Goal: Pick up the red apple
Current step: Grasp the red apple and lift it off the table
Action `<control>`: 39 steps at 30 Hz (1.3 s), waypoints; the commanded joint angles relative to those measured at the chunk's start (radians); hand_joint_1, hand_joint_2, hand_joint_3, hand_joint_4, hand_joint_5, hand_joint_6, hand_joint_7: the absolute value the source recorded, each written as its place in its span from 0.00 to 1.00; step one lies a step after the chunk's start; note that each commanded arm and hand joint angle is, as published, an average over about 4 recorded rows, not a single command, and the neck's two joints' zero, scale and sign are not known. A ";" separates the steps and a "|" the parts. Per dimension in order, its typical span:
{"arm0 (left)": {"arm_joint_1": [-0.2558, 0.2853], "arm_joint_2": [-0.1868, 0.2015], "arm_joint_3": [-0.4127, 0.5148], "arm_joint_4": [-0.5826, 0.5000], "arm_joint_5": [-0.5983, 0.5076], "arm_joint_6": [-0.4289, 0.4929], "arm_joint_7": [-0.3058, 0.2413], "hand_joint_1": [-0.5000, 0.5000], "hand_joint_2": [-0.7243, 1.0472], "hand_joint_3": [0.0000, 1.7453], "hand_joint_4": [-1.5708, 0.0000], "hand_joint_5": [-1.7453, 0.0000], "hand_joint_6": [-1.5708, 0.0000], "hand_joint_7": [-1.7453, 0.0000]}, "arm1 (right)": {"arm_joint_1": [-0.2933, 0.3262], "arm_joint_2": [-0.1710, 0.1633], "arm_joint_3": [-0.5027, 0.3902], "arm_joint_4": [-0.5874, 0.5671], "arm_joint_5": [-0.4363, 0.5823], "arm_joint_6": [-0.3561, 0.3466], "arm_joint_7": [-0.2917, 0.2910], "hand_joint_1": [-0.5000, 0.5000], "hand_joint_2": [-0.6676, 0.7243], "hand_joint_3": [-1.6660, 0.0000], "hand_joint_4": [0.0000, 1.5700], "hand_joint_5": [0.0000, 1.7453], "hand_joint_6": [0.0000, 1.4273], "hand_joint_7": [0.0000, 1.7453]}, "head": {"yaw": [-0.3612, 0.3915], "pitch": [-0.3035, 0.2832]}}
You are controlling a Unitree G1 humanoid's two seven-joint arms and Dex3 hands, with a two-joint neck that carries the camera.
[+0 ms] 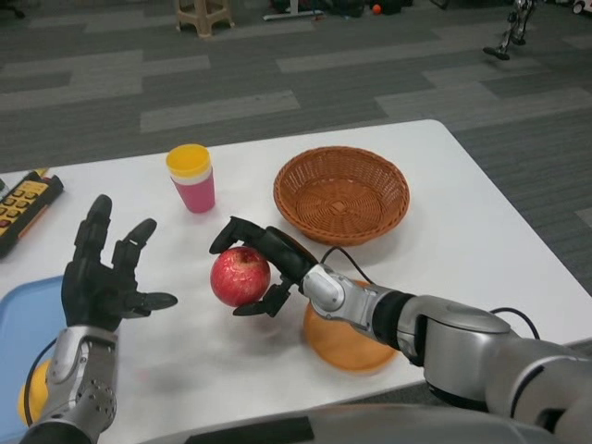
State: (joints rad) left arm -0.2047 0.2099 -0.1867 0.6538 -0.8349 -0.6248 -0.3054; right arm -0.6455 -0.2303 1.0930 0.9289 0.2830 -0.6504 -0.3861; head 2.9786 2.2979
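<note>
Gripping the red apple [240,276], my right hand [262,262] has fingers wrapped over its top and under its right side; apple appears raised off the white table [481,231], near centre, just left of an orange plate [344,335]. Left hand [104,275] is upright at the table's left w/ fingers spread, holding nothing. I note a wicker basket [342,193] behind the apple, a pink cup w/ yellow cup stacked in it [191,176], a blue tray [23,324] at left edge
</note>
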 commanded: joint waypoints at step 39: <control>-0.014 -0.024 0.066 -0.050 0.017 -0.072 0.002 0.47 0.40 0.00 1.00 0.47 1.00 0.84 | 0.335 -0.210 -0.871 -0.536 -0.110 -0.061 -0.068 0.04 0.09 0.05 0.85 0.78 0.82 0.92 | -0.020 0.133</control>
State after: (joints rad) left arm -0.1976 0.1918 -0.1288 0.6054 -0.8286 -0.6875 -0.3052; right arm -0.3174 -0.4329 0.2469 0.3839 0.1790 -0.7159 -0.4579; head 2.9584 2.4317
